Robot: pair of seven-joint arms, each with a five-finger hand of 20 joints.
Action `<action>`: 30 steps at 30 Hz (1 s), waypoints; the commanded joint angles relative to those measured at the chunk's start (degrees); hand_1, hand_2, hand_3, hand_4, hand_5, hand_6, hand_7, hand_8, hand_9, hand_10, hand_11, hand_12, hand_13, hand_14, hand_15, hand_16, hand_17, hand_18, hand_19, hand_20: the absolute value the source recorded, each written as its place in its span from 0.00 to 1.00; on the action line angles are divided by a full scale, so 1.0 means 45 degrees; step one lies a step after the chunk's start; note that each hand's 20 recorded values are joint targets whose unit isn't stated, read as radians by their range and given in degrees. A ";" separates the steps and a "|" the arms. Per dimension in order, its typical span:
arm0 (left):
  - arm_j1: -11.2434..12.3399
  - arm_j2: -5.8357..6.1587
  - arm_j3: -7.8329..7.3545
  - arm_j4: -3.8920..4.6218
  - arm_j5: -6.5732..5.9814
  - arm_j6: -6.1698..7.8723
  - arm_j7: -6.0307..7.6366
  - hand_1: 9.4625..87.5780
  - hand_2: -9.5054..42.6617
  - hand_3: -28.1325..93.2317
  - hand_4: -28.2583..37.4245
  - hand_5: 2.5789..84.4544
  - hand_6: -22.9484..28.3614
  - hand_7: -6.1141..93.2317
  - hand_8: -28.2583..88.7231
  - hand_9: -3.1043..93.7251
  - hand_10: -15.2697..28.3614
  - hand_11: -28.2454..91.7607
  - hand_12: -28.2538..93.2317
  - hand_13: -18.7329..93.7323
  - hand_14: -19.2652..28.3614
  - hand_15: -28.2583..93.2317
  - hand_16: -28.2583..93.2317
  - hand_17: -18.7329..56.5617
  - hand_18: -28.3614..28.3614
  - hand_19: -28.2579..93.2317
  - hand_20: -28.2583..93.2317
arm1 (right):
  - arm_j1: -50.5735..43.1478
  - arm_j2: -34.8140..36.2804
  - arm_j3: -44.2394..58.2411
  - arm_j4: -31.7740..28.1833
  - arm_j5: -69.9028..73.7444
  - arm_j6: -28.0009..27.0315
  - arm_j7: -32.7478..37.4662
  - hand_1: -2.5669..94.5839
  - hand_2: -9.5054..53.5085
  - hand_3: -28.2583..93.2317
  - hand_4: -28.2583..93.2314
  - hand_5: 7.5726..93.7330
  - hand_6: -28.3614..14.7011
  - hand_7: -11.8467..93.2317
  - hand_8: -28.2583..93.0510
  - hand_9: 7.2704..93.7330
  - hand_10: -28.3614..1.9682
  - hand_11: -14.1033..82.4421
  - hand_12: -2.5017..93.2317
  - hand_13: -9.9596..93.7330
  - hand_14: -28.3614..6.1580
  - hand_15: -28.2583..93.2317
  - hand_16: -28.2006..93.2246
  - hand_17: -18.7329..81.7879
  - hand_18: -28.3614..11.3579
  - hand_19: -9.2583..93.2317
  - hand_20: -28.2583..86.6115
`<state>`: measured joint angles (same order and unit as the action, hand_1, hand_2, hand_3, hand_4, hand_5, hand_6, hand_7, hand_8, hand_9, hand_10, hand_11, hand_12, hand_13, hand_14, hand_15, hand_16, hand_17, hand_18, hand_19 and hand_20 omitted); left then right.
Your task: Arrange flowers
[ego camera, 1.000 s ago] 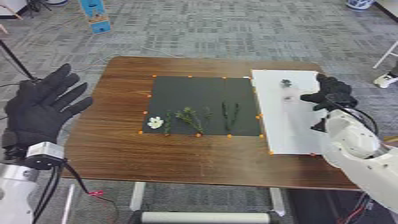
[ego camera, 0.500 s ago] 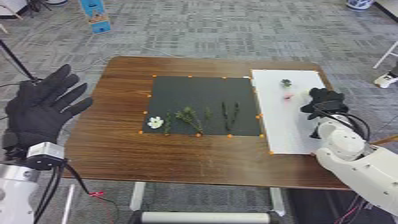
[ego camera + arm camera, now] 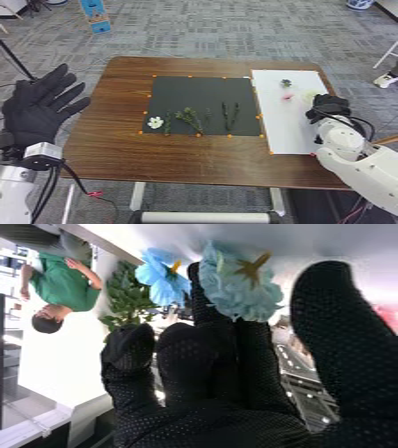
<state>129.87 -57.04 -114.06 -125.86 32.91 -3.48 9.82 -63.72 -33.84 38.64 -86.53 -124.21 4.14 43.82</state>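
And the right hand (image 3: 329, 106) is poised at the white sheet's (image 3: 289, 132) right edge, thumb parted a little from the fingers, blue flowers (image 3: 222, 281) seen by the fingertips; green stems (image 3: 188, 116) are laid on the black sheet (image 3: 200, 90). The left hand (image 3: 34, 112) is spread wide.

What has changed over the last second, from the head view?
The right hand has drawn back toward the robot beside the white rectangular sheet, revealing a pale flower. The open left hand, white flower and green leafy stems on the black sheet look unmoved.
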 commanded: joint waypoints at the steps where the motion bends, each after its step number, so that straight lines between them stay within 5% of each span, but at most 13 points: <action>1: 0.0043 0.0129 -0.0074 -0.0056 -0.0013 -0.0035 -0.0099 0.15 0.09 0.75 0.00 0.32 0.51 0.20 0.18 0.28 0.61 0.34 0.36 0.34 0.71 0.34 0.27 0.13 0.95 0.58 0.24 | 0.0396 0.0039 -0.0319 0.0149 -0.0088 0.0200 -0.0119 0.49 0.00 0.90 0.00 0.62 0.70 0.41 0.19 0.71 0.69 0.36 0.41 0.74 0.61 0.94 0.50 0.53 0.19 0.96 0.69; 6: 0.0110 0.0147 -0.0125 -0.0073 -0.0027 -0.0101 -0.0125 0.15 0.10 0.75 0.00 0.32 0.51 0.20 0.18 0.28 0.61 0.34 0.37 0.34 0.71 0.34 0.27 0.13 0.96 0.58 0.24 | 0.0564 0.0102 -0.0648 0.0170 0.0004 0.1331 -0.0782 0.61 0.00 0.88 0.00 0.74 0.72 0.51 0.26 0.85 0.75 0.40 0.52 0.79 0.70 0.93 0.51 0.58 0.23 0.98 0.69; 18: 0.0540 0.0132 -0.0737 -0.0247 -0.0065 -0.0053 -0.0074 0.15 0.09 0.75 0.00 0.32 0.51 0.20 0.18 0.28 0.61 0.34 0.37 0.34 0.71 0.34 0.27 0.13 0.96 0.58 0.24 | 0.2479 -0.0706 -0.2226 -0.1605 0.0956 0.3887 -0.3443 0.62 0.00 0.90 0.00 0.78 0.70 0.51 0.23 0.88 0.72 0.41 0.50 0.81 0.70 0.92 0.53 0.60 0.21 0.99 0.69; 23: 0.0036 0.0326 -0.0493 -0.0119 0.0065 -0.0141 -0.0368 0.15 0.08 0.75 0.00 0.32 0.51 0.20 0.18 0.28 0.61 0.34 0.36 0.34 0.71 0.34 0.27 0.13 0.96 0.58 0.24 | 0.4590 -0.3002 -0.4289 -0.0555 0.1496 0.3804 -0.5084 0.61 0.00 0.91 0.00 0.78 0.70 0.51 0.23 0.88 0.73 0.41 0.50 0.81 0.69 0.93 0.53 0.59 0.21 0.99 0.70; 30: -0.1057 0.0632 0.0363 0.0199 0.0069 -0.0259 -0.0512 0.15 0.08 0.75 0.00 0.32 0.51 0.20 0.18 0.28 0.61 0.34 0.37 0.34 0.71 0.34 0.27 0.13 0.96 0.58 0.24 | 0.5979 -0.5270 -0.6340 0.0622 0.1511 0.3976 -0.5565 0.61 0.00 0.91 0.00 0.82 0.71 0.48 0.22 0.89 0.74 0.40 0.49 0.81 0.69 0.93 0.53 0.59 0.21 0.99 0.70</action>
<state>129.64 -55.52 -115.36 -125.79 32.93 -3.72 8.53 -43.07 -44.26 15.22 -84.08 -115.96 22.48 19.97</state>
